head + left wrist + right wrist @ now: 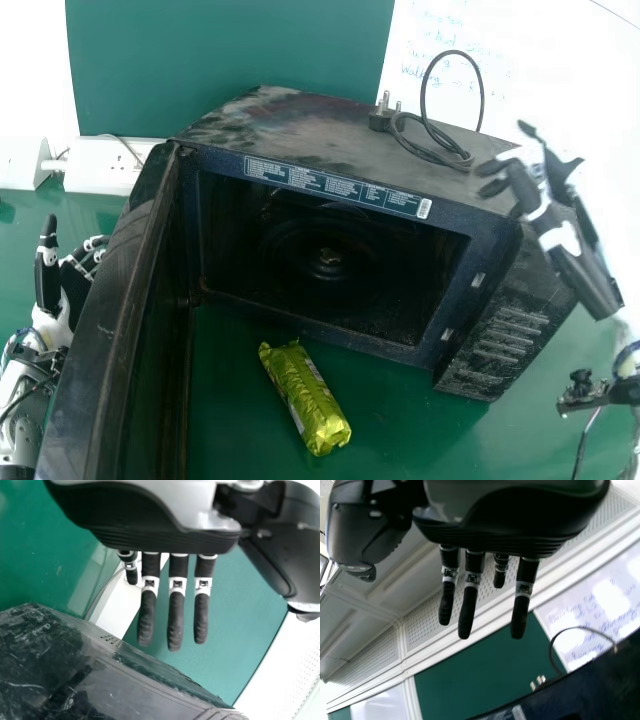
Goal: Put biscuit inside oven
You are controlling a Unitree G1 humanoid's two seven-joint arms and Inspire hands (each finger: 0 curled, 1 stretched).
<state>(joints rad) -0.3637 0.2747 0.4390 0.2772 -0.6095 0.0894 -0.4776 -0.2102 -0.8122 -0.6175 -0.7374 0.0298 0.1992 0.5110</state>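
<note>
Biscuit (pixel 305 398) apart from right hand (pixel 578 268)

- We list one green tabletop (pixel 400 425).
- We record a white socket strip (pixel 115 168), at left.
- We note a green panel (pixel 230 50), behind.
- We enter a whiteboard (pixel 540 70), handwritten, beside the panel.

Downward head view, outward right wrist view, cord (pixel 454 52) in both

Bright glare blanches the whiteboard (pixel 612 600), while shadow darkens the oven (pixel 340 235).
</note>
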